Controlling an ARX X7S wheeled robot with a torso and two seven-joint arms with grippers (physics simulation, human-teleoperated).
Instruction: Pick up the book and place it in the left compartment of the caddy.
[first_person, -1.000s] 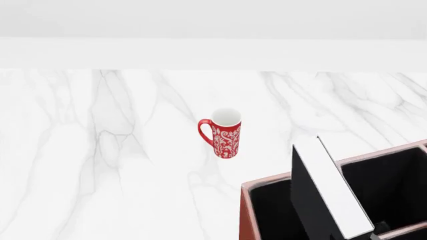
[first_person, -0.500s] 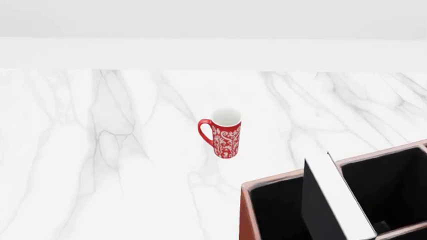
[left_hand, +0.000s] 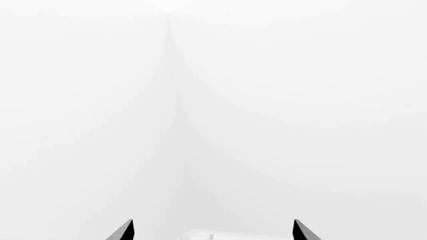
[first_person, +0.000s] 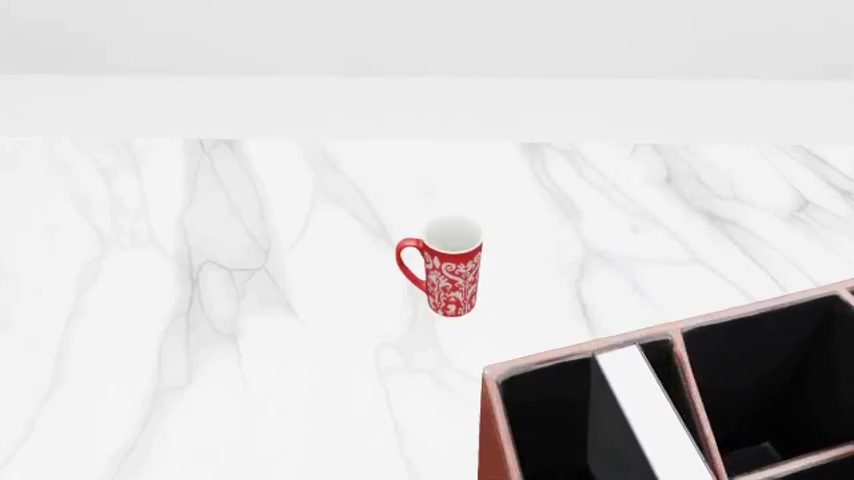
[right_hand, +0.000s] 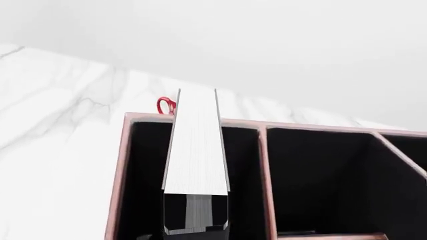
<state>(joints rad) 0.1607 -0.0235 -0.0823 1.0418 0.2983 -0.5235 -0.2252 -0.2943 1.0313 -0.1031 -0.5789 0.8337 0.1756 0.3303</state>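
The black book with its white page edge (first_person: 649, 410) stands in the caddy's left compartment (first_person: 547, 420), next to the divider, its far end about level with the rim. The caddy (first_person: 574, 360) is reddish-brown with a pink rim and sits at the lower right. In the right wrist view the book (right_hand: 197, 145) runs from my right gripper (right_hand: 195, 222) out over the left compartment (right_hand: 143, 175) to the caddy's far rim (right_hand: 200, 120). The gripper is shut on the book's near end. My left gripper (left_hand: 212, 231) is open and empty, facing a blank white surface.
A tall red patterned mug (first_person: 451, 265) stands on the white marble counter (first_person: 200, 330), left of and beyond the caddy; its handle (right_hand: 165, 106) peeks over the rim. The caddy's right sections (first_person: 774, 380) are black-lined and split by a crossbar.
The book has gone down into the left compartment. It stood well above the rim a second ago and now its page edge lies about level with the rim.
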